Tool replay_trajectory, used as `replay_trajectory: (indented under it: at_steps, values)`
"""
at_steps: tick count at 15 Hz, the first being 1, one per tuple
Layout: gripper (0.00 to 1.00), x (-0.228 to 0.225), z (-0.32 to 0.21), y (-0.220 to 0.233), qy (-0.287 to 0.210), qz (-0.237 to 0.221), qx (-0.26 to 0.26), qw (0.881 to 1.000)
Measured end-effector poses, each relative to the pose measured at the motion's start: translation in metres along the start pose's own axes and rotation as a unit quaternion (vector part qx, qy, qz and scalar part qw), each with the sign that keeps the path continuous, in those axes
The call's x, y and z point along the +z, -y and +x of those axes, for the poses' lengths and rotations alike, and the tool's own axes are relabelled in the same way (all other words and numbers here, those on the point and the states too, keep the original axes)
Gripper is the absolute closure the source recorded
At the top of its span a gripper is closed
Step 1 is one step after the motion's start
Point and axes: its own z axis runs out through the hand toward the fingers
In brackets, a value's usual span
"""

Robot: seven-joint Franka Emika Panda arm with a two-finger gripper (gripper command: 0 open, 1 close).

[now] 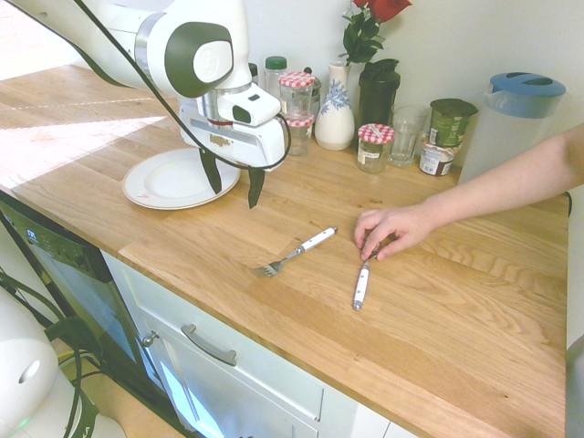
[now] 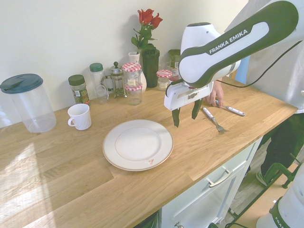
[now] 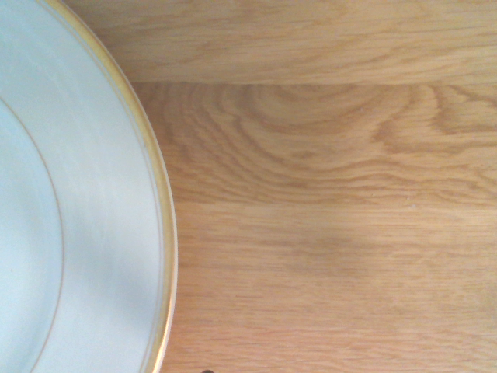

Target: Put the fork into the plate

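Observation:
The fork (image 1: 294, 253) (image 2: 213, 120), silver tines with a white handle, lies flat on the wooden counter near its front edge. The white plate (image 1: 151, 187) (image 2: 137, 144) (image 3: 85, 233) rests empty on the counter. My gripper (image 1: 233, 185) (image 2: 185, 113) hangs open above the counter beside the plate's rim, between plate and fork, holding nothing. A person's hand (image 1: 391, 228) (image 2: 217, 93) rests on the counter past the fork, touching a second white-handled utensil (image 1: 361, 285) (image 2: 232, 109).
Along the wall stand jars (image 1: 374, 146), a flower vase (image 1: 334, 105), a glass (image 1: 408, 132), a clear jug with a blue lid (image 1: 508, 123) (image 2: 26, 102), a French press (image 2: 115, 78) and a white mug (image 2: 80, 116).

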Motion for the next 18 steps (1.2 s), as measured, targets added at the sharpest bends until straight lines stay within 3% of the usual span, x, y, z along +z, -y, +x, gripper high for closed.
replay_trajectory:
  at_steps: [2,6,18]
  values:
    - [0.0,0.001,0.001,-0.001,-0.002,-0.002,-0.006,1.0]
    - [0.0,-0.009,0.02,-0.005,-0.084,-0.013,-0.028,0.996]
    - [0.0,-0.006,0.08,-0.08,-0.104,-0.057,0.116,0.986]
